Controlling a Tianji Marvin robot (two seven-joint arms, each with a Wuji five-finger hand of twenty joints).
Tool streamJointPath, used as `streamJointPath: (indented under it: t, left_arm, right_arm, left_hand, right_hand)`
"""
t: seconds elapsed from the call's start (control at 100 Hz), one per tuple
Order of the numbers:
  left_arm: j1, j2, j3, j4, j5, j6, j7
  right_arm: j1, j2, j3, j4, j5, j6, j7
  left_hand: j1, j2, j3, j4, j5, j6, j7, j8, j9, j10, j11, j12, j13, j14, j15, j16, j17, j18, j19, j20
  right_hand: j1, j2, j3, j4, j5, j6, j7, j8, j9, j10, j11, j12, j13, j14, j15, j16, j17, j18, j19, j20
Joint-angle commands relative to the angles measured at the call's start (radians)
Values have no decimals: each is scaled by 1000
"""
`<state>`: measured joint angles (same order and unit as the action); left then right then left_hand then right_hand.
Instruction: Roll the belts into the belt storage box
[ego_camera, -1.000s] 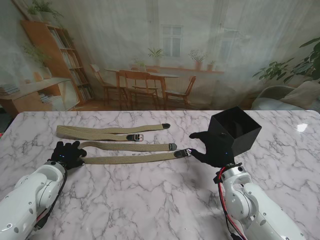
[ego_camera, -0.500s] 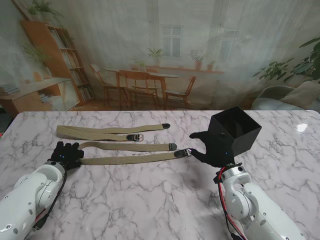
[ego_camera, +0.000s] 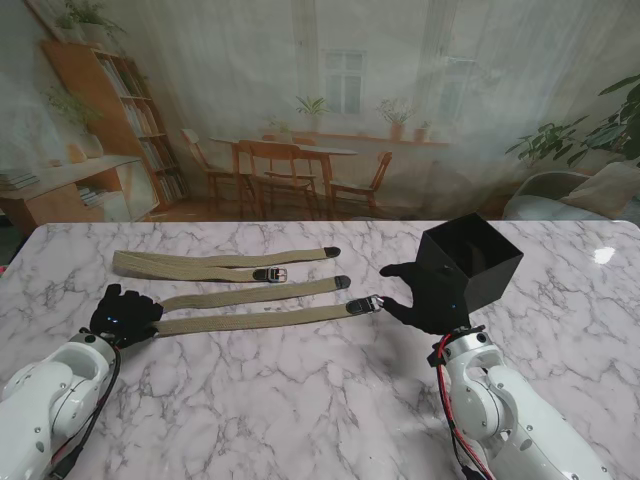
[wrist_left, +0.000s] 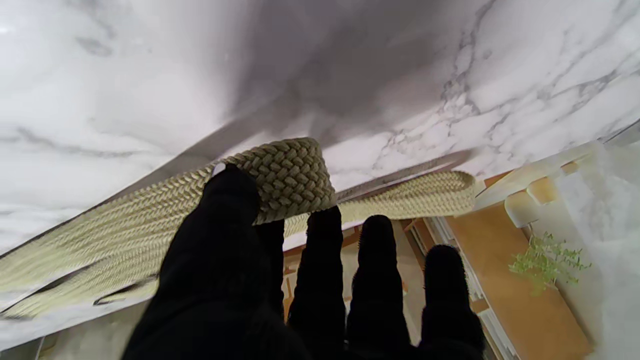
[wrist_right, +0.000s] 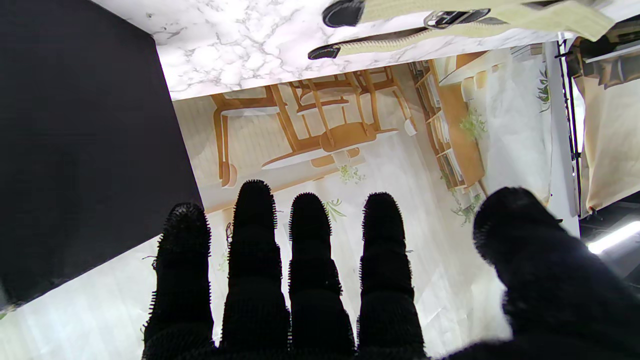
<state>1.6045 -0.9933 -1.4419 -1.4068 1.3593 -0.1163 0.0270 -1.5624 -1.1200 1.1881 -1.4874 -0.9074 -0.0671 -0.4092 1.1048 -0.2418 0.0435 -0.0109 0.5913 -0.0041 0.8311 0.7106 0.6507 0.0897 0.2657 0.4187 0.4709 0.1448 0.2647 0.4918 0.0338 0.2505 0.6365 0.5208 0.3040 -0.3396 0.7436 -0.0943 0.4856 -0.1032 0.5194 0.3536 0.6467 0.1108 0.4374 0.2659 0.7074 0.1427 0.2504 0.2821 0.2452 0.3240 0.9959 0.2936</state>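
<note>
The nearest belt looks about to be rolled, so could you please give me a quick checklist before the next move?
1. Left hand pinches the nearest belt at its folded middle: ok.
2. Belt fold lifted off the marble table: ok, wrist view shows it raised.
3. Roll started: not ok, strap lies straight.
4. Other belt, the far belt, apart from it: cannot tell near the hand.
5. Right hand free: ok, fingers spread beside the black storage box.
6. Box opening reachable: cannot tell.
</note>
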Motion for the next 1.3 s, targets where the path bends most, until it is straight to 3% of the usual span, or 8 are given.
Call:
streamJointPath:
  t: [0.0,0.16,0.24,0.26,0.62,0.83,0.94,1.29]
  left_arm:
    - [16,-1,-8,-28,6,-9,3]
    - [56,-2,-49,-77,34,-41,31]
    - [72,-3,-64,-92,44,-47,58]
    - [76,-3,-68,-96,46,-49,67]
    - [162,-13,-144,-240,60,-148,146]
    - [204,-20,-153,-338,46,-231,169]
    - [219,-19,-148,-385,52,-275,170]
    - [280,-22,-136,-485,45,-370,186]
  right_arm:
    - [-3,-2,1,0,-1,4,-1]
    - [-3,-2,1,0,-1,3,-1]
    - [-4,-2,1,0,-1,3,0]
    - [-4,-2,1,0,-1,3,0]
    - [-14,1,6,-29,3,-43,23]
    - [-45,13,20,-95,36,-111,141]
    - [-49,16,12,-124,77,-136,202]
    - [37,36,-49,-170,127,-96,401]
  left_hand:
    - [86,45,57,5,-16,22,47,-2,62,-47,39,40,32,-31,1,5,2,-13,25,-21]
    - [89,40,67,5,-30,43,62,-7,56,-45,17,-14,35,-66,-30,-22,14,-30,34,-25]
    - [88,46,74,4,-46,57,76,-6,16,-81,25,-12,12,-72,-31,-21,8,-37,43,-23]
    - [89,48,75,4,-51,63,79,-4,3,-61,22,-14,5,-72,-33,-21,7,-40,44,-23]
    - [106,59,70,-3,-68,92,106,1,24,-37,58,7,34,-16,7,11,34,-20,77,-14]
    - [112,70,58,-8,-73,112,113,24,32,-24,54,30,43,-4,13,22,39,-11,84,-14]
    - [110,75,51,-10,-75,122,107,40,35,-20,49,26,47,0,13,24,41,-5,87,-14]
    - [110,80,39,-10,-70,124,92,69,45,-19,43,17,55,1,9,25,42,-1,82,-17]
  right_hand:
    - [17,35,-7,26,25,15,4,23,-23,12,15,6,-23,-9,-13,3,-20,11,-16,16]
    - [18,35,-6,26,24,15,4,23,-23,10,15,6,-23,-9,-14,3,-21,10,-17,17]
    - [18,36,-7,26,24,14,4,23,-24,11,14,6,-24,-7,-14,3,-20,10,-16,17]
    - [18,35,-6,26,24,14,4,23,-24,11,14,6,-23,-7,-14,3,-20,10,-16,17]
    - [9,25,-9,24,26,14,4,22,-25,12,11,6,-29,-6,-17,2,-19,11,-17,17]
    - [-9,20,-22,19,11,30,-12,16,-36,18,-1,2,-45,7,-28,-2,-28,13,-23,16]
    - [-39,21,-52,15,-110,115,-75,-3,-79,29,-19,-3,-69,11,-41,-7,-38,11,-31,15]
    - [-180,-43,-158,-14,-243,196,-240,-16,-325,92,-100,-52,-239,46,-129,-50,-131,18,-146,17]
